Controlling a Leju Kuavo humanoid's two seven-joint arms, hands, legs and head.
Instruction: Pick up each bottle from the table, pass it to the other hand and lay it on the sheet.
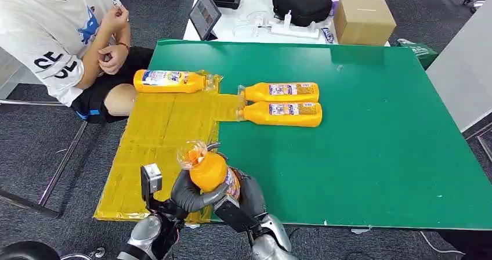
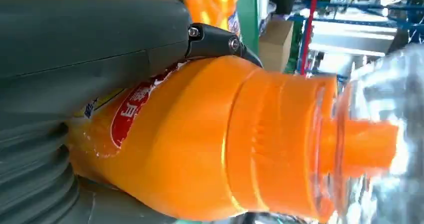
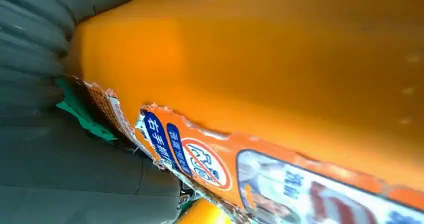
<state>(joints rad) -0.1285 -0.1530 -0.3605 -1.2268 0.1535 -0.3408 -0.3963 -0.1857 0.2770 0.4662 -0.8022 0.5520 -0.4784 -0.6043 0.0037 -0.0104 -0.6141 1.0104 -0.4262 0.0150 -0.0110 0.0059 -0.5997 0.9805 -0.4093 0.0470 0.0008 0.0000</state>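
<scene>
From the head view, both the left hand and right hand clasp the orange bottle just beside the yellow sheet, at its near edge; left wrist view shows the thumb wrapping its shoulder; right wrist view shows the label against the palm; the right should let go only once the left grips firmly.

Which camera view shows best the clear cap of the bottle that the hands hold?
The left wrist view: the clear cap is close and large there, over the held bottle's orange neck, though blurred. The head view shows the cap small, above the left hand and right hand. The right wrist view shows the bottle's side and label.
</scene>
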